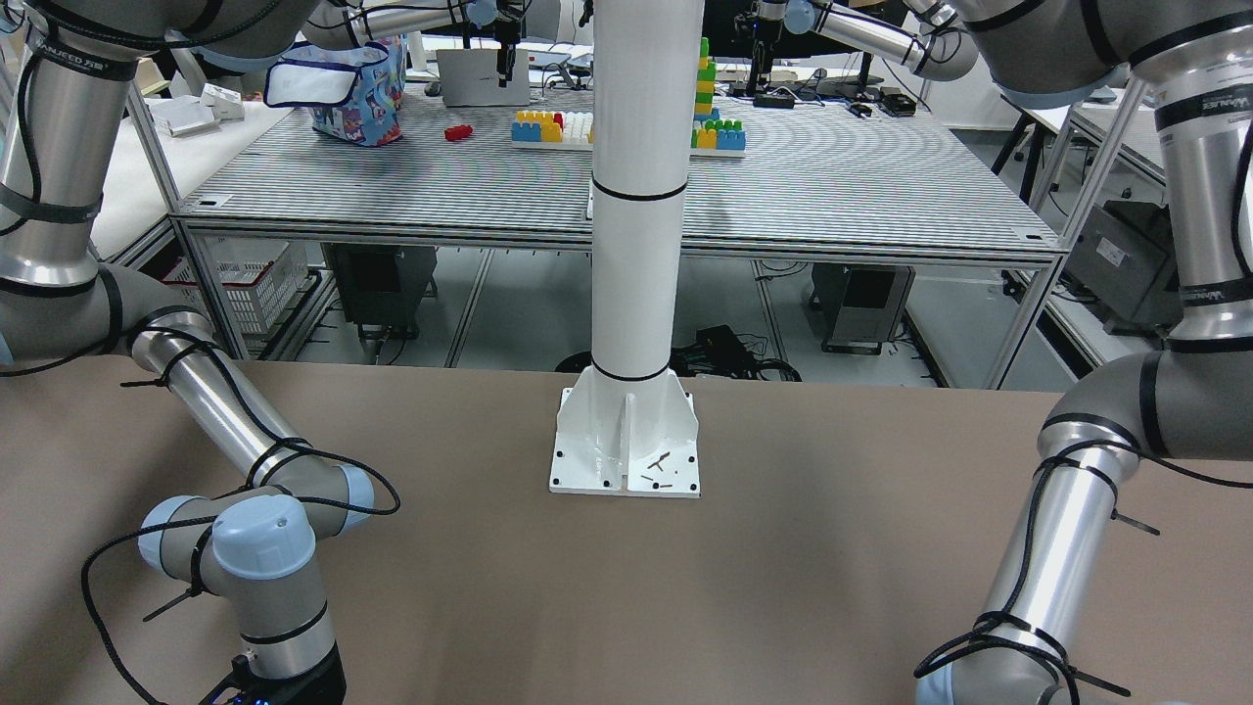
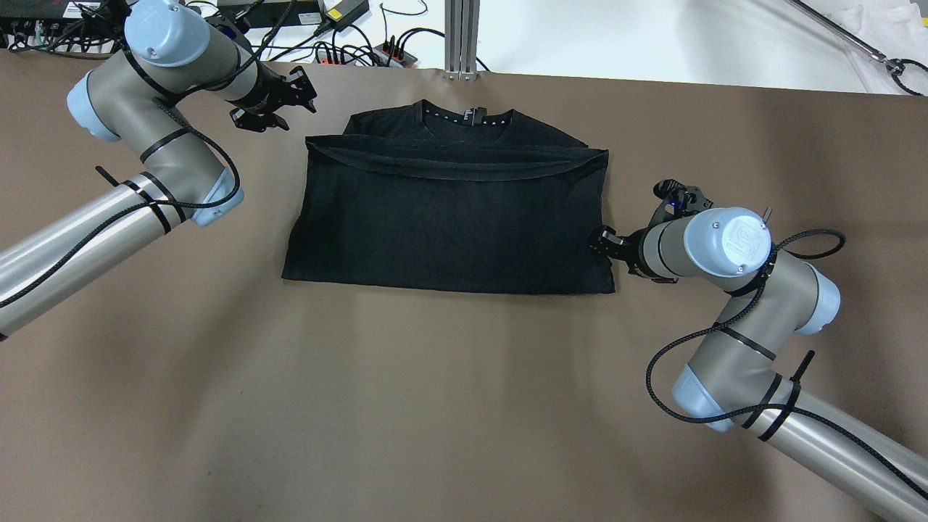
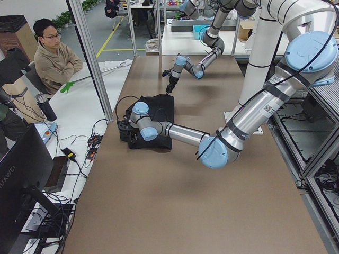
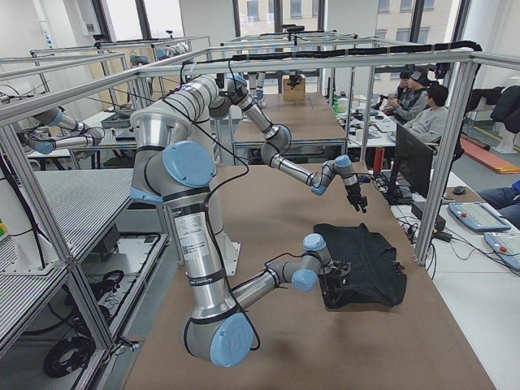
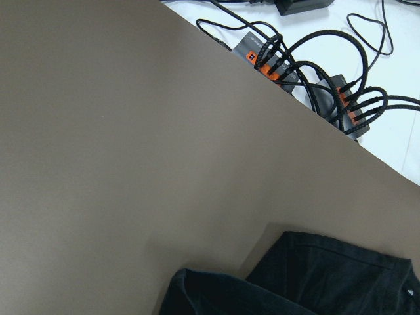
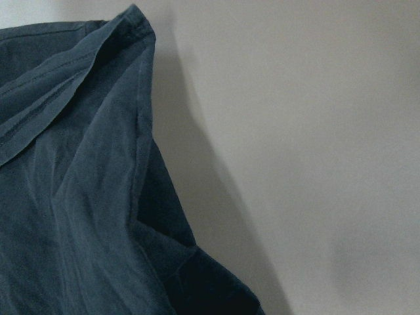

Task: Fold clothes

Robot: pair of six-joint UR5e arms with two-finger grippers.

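The clothes are one black T-shirt (image 2: 449, 217) lying flat on the brown table (image 2: 435, 399), its lower part folded up over the chest and the collar toward the far edge. It also shows as dark fabric in the left wrist view (image 5: 315, 282) and the right wrist view (image 6: 72, 197). My left gripper (image 2: 279, 101) hovers open beside the shirt's far left corner, holding nothing. My right gripper (image 2: 605, 245) sits at the shirt's right edge, close to the cloth. Its fingers are hidden behind the wrist, so I cannot tell its state.
Power strips and cables (image 2: 362, 51) lie just past the table's far edge, next to an aluminium post (image 2: 464, 36). The white column's base plate (image 1: 625, 441) stands at the robot's side of the table. A seated person (image 3: 53, 58) is beyond the far edge.
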